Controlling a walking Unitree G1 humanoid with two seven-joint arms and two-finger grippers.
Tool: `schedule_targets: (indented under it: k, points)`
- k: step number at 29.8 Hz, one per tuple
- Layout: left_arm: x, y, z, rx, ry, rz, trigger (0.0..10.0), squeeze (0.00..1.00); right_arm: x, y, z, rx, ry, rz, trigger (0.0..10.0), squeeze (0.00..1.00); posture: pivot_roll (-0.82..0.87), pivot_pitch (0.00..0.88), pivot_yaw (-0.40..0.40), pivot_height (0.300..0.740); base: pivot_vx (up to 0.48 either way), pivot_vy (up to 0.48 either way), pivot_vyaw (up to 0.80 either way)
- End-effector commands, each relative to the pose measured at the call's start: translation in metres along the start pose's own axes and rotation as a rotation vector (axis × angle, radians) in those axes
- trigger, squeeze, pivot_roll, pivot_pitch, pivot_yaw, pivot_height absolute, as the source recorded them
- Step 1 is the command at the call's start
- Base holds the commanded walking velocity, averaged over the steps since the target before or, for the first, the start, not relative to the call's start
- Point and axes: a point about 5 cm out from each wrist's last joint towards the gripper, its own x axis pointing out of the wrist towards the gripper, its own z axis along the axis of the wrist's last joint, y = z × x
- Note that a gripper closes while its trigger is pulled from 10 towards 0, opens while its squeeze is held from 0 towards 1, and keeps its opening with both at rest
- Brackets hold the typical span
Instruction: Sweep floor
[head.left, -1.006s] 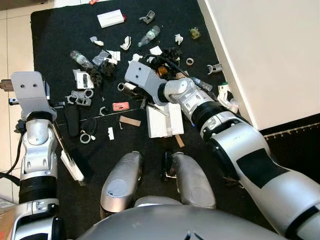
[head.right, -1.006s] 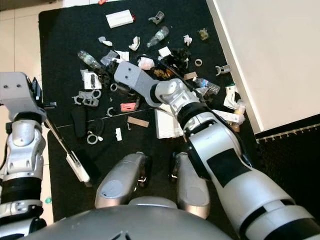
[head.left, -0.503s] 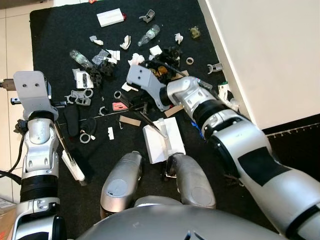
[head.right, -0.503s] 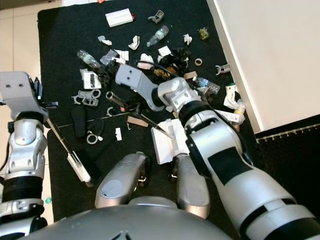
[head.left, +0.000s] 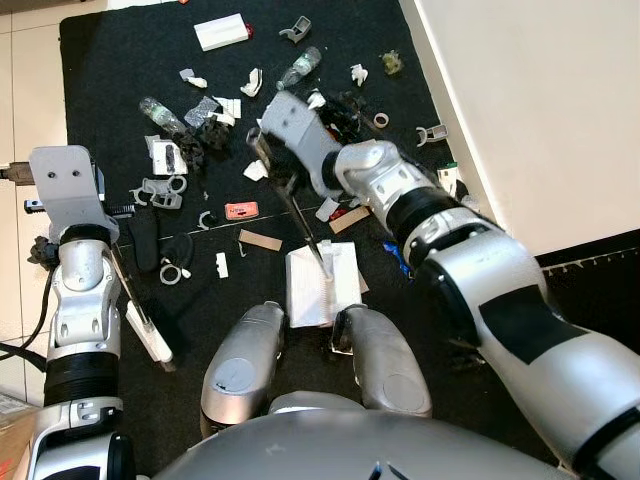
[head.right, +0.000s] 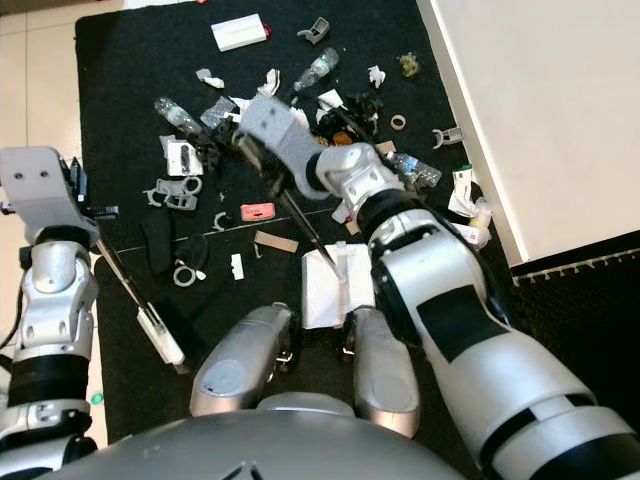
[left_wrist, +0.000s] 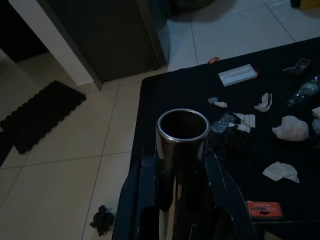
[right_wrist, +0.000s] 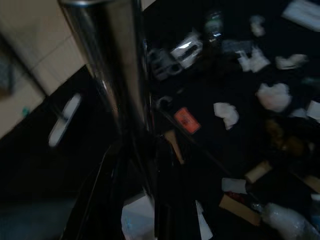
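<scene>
Litter lies scattered over a black mat (head.left: 110, 60): crumpled paper, plastic bottles (head.left: 298, 70), a white box (head.left: 221, 34), a red card (head.left: 241, 210), a cardboard strip (head.left: 260, 241). My right gripper (head.left: 272, 165) is shut on a metal pole (right_wrist: 115, 75). The pole slants down to a flat white head (head.left: 320, 285) that rests on the mat just before my knees. At the mat's left edge, my left gripper (head.left: 100, 205) is shut on a second metal tube (left_wrist: 182, 135). A thin rod runs from it to a white end piece (head.left: 150, 340) on the mat.
A pale wall (head.left: 540, 100) bounds the mat on the right, with bottles and scraps (head.left: 450, 190) along its foot. Beige tile floor (head.left: 30, 100) lies to the left. My two silver knees (head.left: 240, 370) stand on the mat's near part.
My right gripper has moved away from me and tipped the pole flatter. The white head has slid over the mat toward my knees. The left arm has hardly moved.
</scene>
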Motion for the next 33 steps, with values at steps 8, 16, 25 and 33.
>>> schedule_targets:
  k: [8, 16, 25, 33]
  points:
    - [0.000, -0.002, -0.001, 0.020, -0.003, 0.006, 10.0, 0.00, -0.014, -0.024, 0.029, 0.002, -0.152, -0.106, 10.0, 0.00, 0.18, 0.139, -0.040, 0.740, 0.000, 0.000, 0.00]
    - [0.000, -0.001, -0.002, 0.023, -0.002, 0.005, 10.0, 0.00, -0.022, -0.030, 0.025, -0.199, -0.143, -0.085, 10.0, 0.00, 0.18, 0.135, -0.038, 0.740, 0.000, 0.000, 0.00]
    - [0.000, 0.000, -0.001, 0.027, -0.003, 0.002, 10.0, 0.00, -0.037, -0.044, 0.026, -0.309, -0.067, -0.044, 10.0, 0.00, 0.19, 0.133, -0.034, 0.740, 0.000, 0.000, 0.00]
    - [-0.002, 0.002, -0.003, 0.032, 0.001, 0.006, 10.0, 0.00, -0.045, -0.053, 0.018, -0.357, 0.032, -0.023, 10.0, 0.00, 0.20, 0.134, -0.037, 0.740, 0.000, 0.000, 0.00]
